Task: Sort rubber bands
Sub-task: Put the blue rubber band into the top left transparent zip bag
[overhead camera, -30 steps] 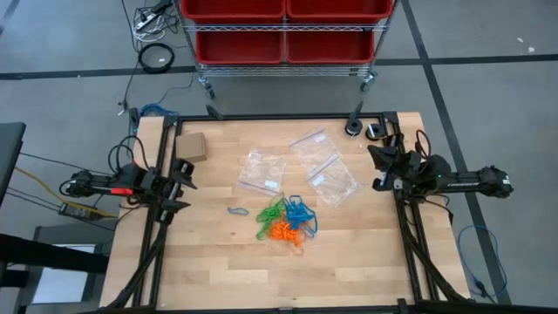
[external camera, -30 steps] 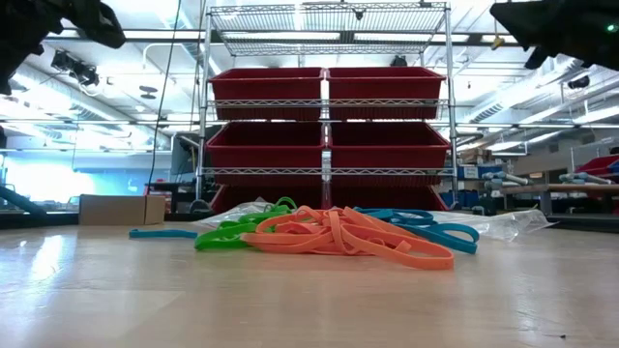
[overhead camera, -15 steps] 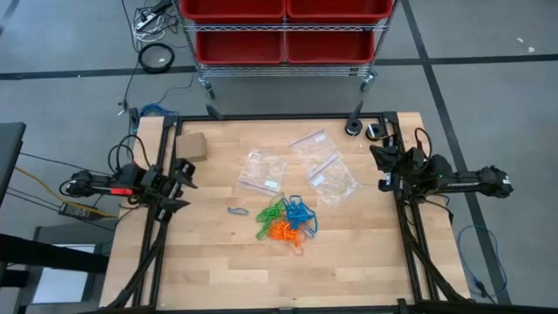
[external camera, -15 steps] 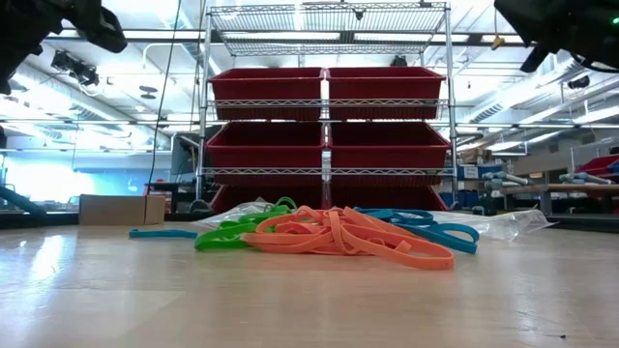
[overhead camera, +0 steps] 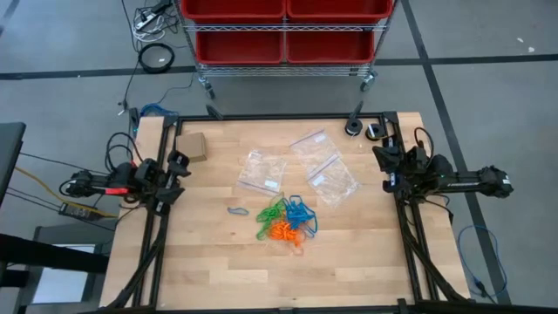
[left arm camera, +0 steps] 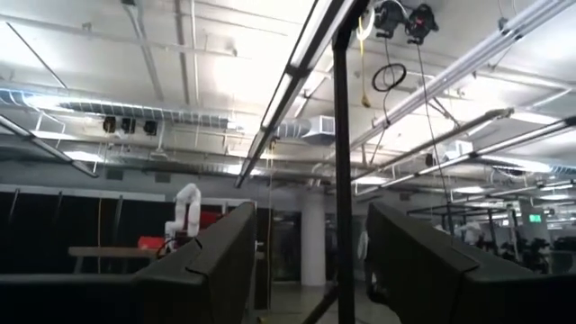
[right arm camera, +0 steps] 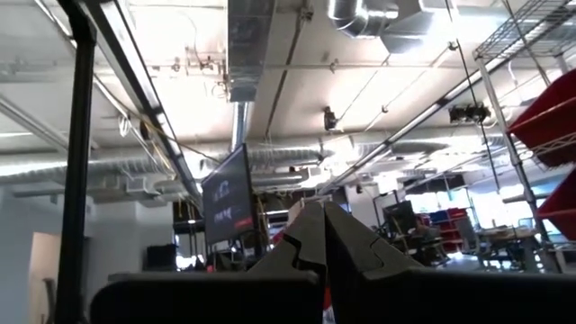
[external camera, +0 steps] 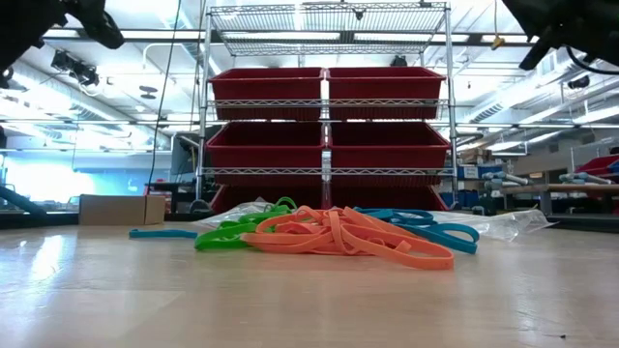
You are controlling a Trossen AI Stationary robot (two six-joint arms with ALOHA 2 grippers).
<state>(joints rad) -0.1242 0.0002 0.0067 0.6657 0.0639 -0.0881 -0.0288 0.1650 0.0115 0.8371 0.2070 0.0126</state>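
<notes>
The rubber bands (overhead camera: pixel 286 220) lie in a blue, green and orange heap mid-desk (overhead camera: pixel 209 262), well apart from both sets of jaws and between them. The left gripper (overhead camera: pixel 180 167) waits at the desk's left edge, jaws spread and empty. The right gripper (overhead camera: pixel 382 166) waits at the right edge, jaws pressed together on nothing

Dark jointed arms, black cables

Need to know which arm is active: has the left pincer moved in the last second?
Yes. In the high view the left pincer, open and empty, has shifted slightly toward the table's far edge and nearer the cardboard box.
</notes>
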